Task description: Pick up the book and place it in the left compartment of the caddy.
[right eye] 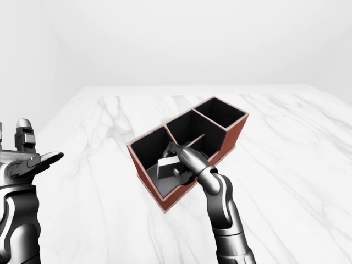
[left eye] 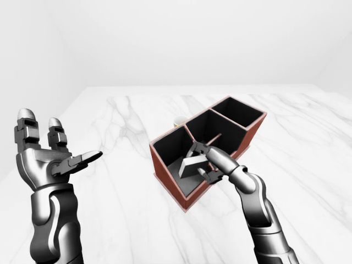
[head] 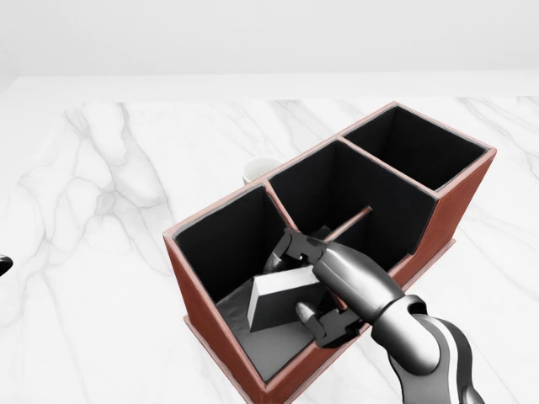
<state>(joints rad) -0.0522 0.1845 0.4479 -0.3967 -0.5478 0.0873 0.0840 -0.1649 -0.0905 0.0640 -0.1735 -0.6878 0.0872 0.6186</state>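
A red-brown caddy (head: 202,316) with four dark compartments lies slantwise on the white marble table. My right hand (head: 307,282) reaches over its rim into the left compartment and is shut on the grey book (head: 274,301), which sits tilted inside that compartment, low near its floor. The hand and book also show in the left-eye view (left eye: 193,164). My left hand (left eye: 60,157) is open and empty, raised at the left edge of the left-eye view, well away from the caddy.
A small white cup (head: 257,171) stands just behind the caddy's upper-left wall, mostly hidden. The marble table (left eye: 121,110) spreads on all sides; its left edge shows near my left arm.
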